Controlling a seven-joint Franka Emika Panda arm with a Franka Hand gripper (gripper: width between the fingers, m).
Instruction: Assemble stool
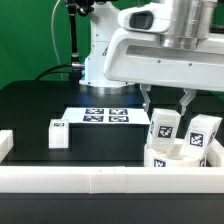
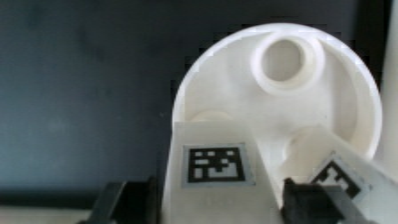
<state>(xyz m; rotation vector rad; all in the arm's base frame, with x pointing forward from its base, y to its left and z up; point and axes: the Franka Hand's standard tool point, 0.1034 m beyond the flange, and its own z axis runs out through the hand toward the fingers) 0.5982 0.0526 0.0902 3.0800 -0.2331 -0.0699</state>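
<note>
The round white seat (image 1: 163,160) lies at the exterior view's right, just behind the front rail. Two white tagged legs stand on it. My gripper (image 1: 166,110) comes down over the nearer leg (image 1: 163,126) and is shut on it, one finger on each side. The second leg (image 1: 203,133) stands to its right. A third leg (image 1: 58,133) lies loose on the black table at the left. In the wrist view the held leg (image 2: 217,165) sits between the dark fingers (image 2: 121,200) of my gripper (image 2: 222,205), in front of the seat (image 2: 240,95) with its round hole.
The marker board (image 1: 105,116) lies flat behind the middle of the table. A long white rail (image 1: 100,180) runs along the front edge, and another rail piece (image 1: 5,145) stands at the left. The arm's base (image 1: 100,50) rises at the back.
</note>
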